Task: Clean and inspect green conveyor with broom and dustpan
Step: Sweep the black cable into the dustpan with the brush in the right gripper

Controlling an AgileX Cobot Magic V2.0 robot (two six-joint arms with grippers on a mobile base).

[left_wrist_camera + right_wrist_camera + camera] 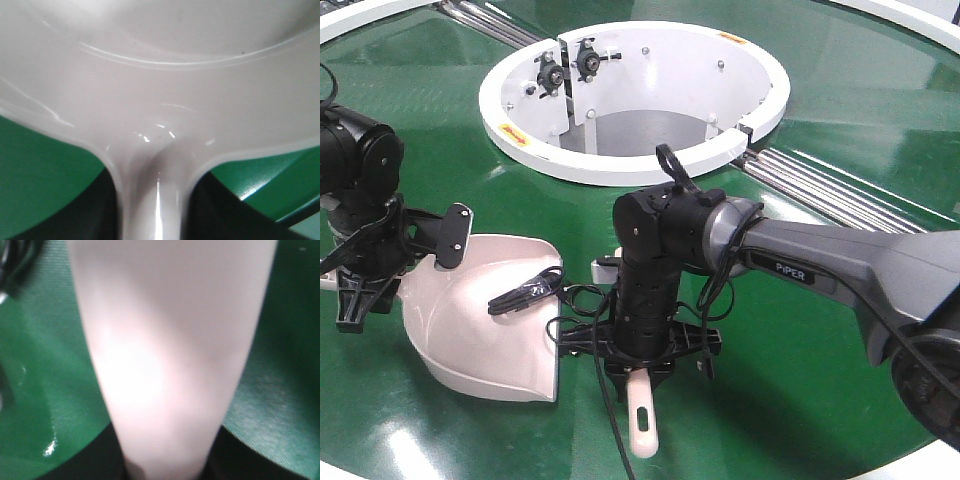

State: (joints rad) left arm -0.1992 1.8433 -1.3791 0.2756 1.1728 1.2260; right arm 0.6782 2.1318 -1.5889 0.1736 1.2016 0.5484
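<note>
The dustpan (485, 330) was seen on the conveyor (880, 120), its handle clamped by the left gripper (365, 270). The broom (642, 420) beside it was held by its handle in the right gripper (640, 355). Both were judged light, stiff and slick.

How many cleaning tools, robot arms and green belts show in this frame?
Cleaning tools: 2, the dustpan and the broom
Robot arms: 2, the left arm and the right arm
Green belts: 1, the green conveyor
Total: 5
</note>
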